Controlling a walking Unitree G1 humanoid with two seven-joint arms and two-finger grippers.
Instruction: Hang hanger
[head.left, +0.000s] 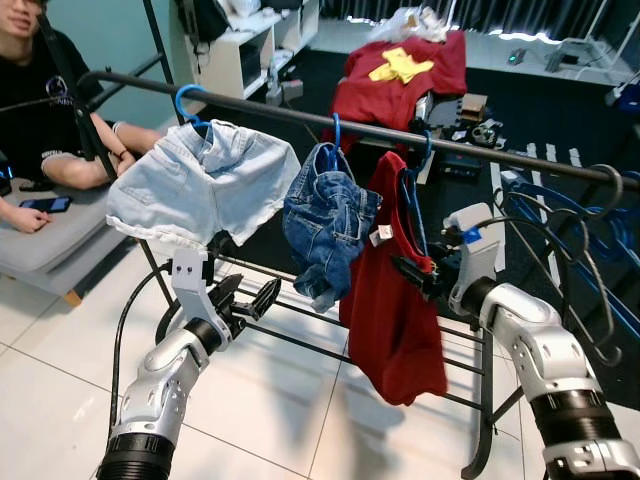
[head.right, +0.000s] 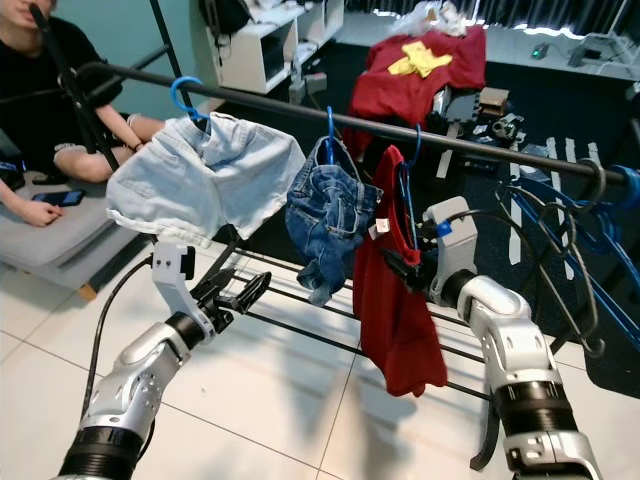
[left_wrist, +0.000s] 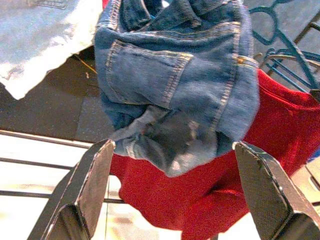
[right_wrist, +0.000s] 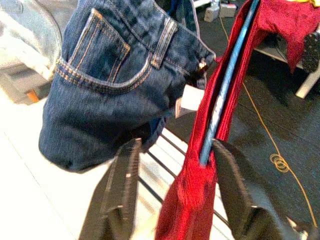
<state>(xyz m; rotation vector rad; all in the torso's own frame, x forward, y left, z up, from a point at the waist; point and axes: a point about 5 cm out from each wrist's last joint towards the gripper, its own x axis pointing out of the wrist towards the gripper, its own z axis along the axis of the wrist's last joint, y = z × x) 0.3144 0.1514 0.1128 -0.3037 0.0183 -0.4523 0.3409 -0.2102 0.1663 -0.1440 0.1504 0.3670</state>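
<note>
Nearest to me, my left end effector (head.left: 250, 300) is raised low in front of the rack, fingers spread wide and holding nothing — through its wrist camera the dark denim shorts (left_wrist: 175, 85) hang just ahead, between the two black pads (left_wrist: 92, 187).

My right end effector (head.left: 418, 272) is up at the red garment (head.left: 395, 300). The wrist camera shows its fingers apart, with the blue hanger (right_wrist: 225, 85) and a fold of red cloth lying against one finger (right_wrist: 235, 185); I can't tell whether it is actually pinched, but the gap reads as open.

The blue hanger carrying the red garment has its hook over the dark rail (head.left: 480, 148), so the garment hangs from the rail, just beside the denim shorts. The denim shorts hang on their own blue hanger (head.left: 333, 135). Further along to my left, pale denim shorts (head.left: 205, 185) hang from another blue hanger (head.left: 185, 100).

Lower rack bars (head.left: 300, 305) run beneath, over white floor tiles (head.left: 60, 350).

Beyond the rail — a person (head.left: 45, 100) seated on a grey cushion (head.left: 50, 240) at left, a phone (head.left: 45, 204) beside them, and a red shirt with a yellow star (head.left: 400, 65) further back.
</note>
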